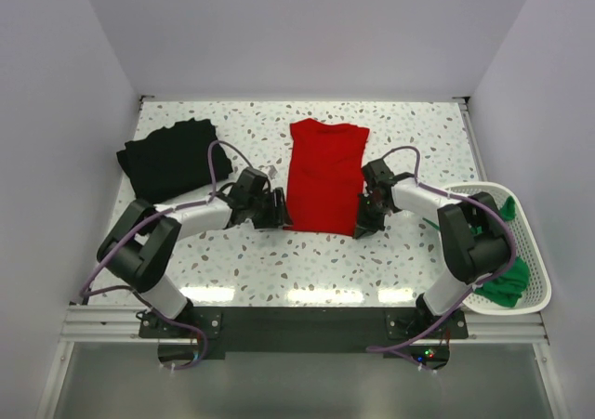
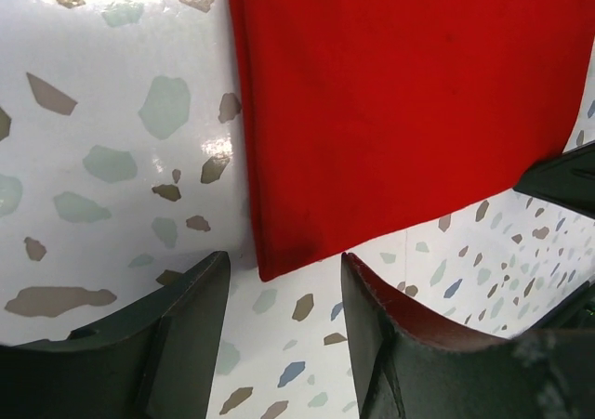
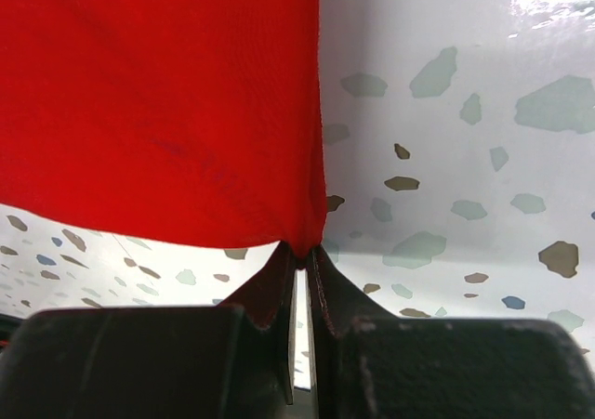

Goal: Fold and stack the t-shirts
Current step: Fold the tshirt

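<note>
Red t-shirt (image 1: 323, 173) flat at centre of table (image 1: 242, 263). Right gripper (image 3: 302, 263) clamped on near-right hem corner; left gripper (image 2: 284, 284) agape, straddling near-left corner. Advice: close left on cloth first, then raise both corners level, carry hem far.

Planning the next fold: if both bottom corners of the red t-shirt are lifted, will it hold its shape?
Probably not: the red t-shirt looks like thin cloth, so its middle would likely sag. It puckers where the right gripper pinches its corner, suggesting floppiness.
</note>
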Controlling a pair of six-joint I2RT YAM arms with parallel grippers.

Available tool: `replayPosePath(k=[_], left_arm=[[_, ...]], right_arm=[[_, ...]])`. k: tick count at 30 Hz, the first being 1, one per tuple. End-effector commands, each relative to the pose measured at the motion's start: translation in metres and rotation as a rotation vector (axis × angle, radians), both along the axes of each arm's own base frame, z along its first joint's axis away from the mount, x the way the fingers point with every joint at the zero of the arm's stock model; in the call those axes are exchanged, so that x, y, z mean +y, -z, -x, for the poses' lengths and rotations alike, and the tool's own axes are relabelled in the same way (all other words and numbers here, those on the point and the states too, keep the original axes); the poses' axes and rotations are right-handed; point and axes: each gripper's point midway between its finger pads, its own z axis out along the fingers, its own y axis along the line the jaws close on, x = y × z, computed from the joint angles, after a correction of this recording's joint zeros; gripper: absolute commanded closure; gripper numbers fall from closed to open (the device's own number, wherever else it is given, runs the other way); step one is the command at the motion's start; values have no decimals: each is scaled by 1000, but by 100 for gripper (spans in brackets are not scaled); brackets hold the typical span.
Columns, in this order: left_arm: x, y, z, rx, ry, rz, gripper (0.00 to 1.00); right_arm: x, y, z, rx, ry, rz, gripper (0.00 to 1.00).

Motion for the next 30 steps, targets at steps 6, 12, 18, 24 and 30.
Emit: replayPosePath(k=[6, 12, 18, 24, 30], left_arm=[[-6, 18, 16, 76, 38, -12, 55], [-6, 27, 30, 119, 60, -31, 70], [-4, 34, 36, 146, 64, -59, 95], [8, 28, 28, 107, 31, -124, 100], [13, 18, 27, 82, 13, -137, 100]], right_arm=[[-6, 16, 2, 14, -11, 47, 99], [-6, 14, 1, 14, -9, 48, 100], [-6, 12, 1, 14, -9, 52, 100], [-13, 4, 11, 22, 9, 68, 100], [-18, -7, 20, 16, 31, 74, 100]])
